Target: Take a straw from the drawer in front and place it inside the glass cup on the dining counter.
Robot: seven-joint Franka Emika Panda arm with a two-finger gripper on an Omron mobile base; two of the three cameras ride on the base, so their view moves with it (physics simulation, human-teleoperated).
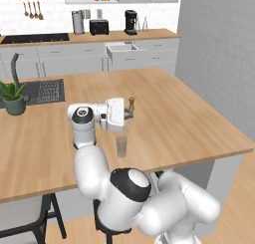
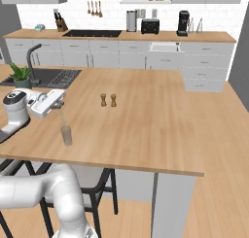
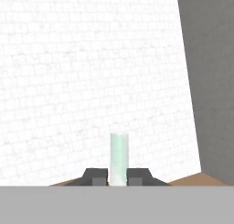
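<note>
Above dining counter; pincer grips straw.

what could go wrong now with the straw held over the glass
1. The straw hangs from the fingers above the small glass cup; slightly off, it misses the narrow mouth.
2. The straw looks taller than the cup, so it may tip it.
3. The cup stands near the dining counter edge.

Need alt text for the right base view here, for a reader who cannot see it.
The gripper holds the straw upright, its lower end in the glass cup near the front edge of the dining counter. Two brown shakers stand further back, and a drawer is open in the wall cabinets behind.
</note>
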